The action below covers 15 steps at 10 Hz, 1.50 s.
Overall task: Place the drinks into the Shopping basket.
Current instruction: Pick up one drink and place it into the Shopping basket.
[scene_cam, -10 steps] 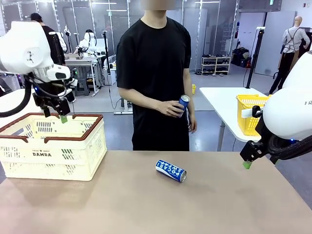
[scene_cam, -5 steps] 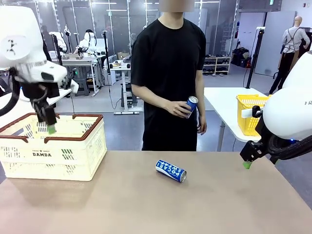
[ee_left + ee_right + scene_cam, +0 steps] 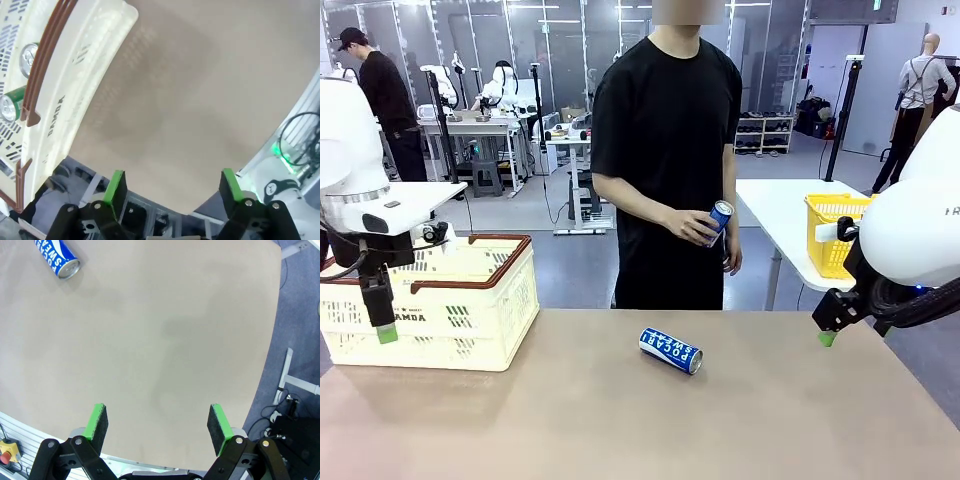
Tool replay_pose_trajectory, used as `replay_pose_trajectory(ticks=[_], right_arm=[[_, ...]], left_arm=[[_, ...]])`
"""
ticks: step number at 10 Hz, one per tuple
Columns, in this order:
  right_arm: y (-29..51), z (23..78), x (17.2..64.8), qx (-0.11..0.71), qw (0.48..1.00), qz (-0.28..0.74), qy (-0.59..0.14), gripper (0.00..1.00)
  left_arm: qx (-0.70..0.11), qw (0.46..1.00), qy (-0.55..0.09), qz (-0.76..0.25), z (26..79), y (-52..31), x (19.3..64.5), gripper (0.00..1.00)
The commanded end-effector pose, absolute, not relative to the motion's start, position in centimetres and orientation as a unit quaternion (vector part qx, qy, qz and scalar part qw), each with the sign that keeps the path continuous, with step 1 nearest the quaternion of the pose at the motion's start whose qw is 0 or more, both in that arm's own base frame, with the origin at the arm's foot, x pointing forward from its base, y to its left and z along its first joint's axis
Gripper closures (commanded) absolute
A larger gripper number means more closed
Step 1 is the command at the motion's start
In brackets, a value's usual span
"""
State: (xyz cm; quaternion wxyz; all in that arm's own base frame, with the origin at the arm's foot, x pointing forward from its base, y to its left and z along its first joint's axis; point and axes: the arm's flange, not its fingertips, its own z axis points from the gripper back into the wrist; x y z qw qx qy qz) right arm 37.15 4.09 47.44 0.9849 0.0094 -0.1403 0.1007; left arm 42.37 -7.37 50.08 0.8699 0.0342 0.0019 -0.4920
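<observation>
A blue can (image 3: 670, 350) with white lettering lies on its side mid-table, and shows at the top left of the right wrist view as the blue can (image 3: 56, 258). The person holds a second blue can (image 3: 718, 220) in one hand at waist height. The cream Shopping basket (image 3: 460, 330) stands at the table's left; inside it lie a green can (image 3: 16, 96) and a silver-ended can (image 3: 28, 56). My left gripper (image 3: 385, 325) hangs open in front of the basket (image 3: 95, 85), nothing between its pads. My right gripper (image 3: 827, 335) is open over the table's right edge, empty.
A bright yellow mesh basket (image 3: 832, 228) sits on a white table behind the right side. The person stands at the far edge, centre. The tabletop (image 3: 165, 340) under my right gripper is bare brown.
My left gripper has come out from above the basket, moving down and toward the robot's side, now in front of the basket. The person shifted right with the held can. The right arm stayed still.
</observation>
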Motion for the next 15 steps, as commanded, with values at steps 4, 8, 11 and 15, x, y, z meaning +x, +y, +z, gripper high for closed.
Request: replay_pose_trajectory(ticks=[4, 8, 11, 15], right_arm=[[3.9, 47.5, 37.3, 0.007, 0.984, 0.109, -0.138, 0.0], [3.9, 47.5, 37.3, 0.007, 0.984, 0.109, -0.138, 0.0], [3.9, 47.5, 37.3, 0.007, 0.984, 0.109, -0.138, 0.0], [3.9, 47.5, 37.3, 0.007, 0.984, 0.109, -0.138, 0.0]], left_arm=[[0.069, 0.822, -0.005, -0.565, 51.1, -10.8, 48.2, 0.06], [0.073, 0.732, -0.016, -0.677, 52.2, -20.3, 56.5, 0.06], [0.037, 0.659, -0.011, -0.751, 49.7, -29.7, 60.7, 0.06], [-0.033, 0.613, 0.0, -0.789, 44.5, -34.3, 63.7, 0.06]])
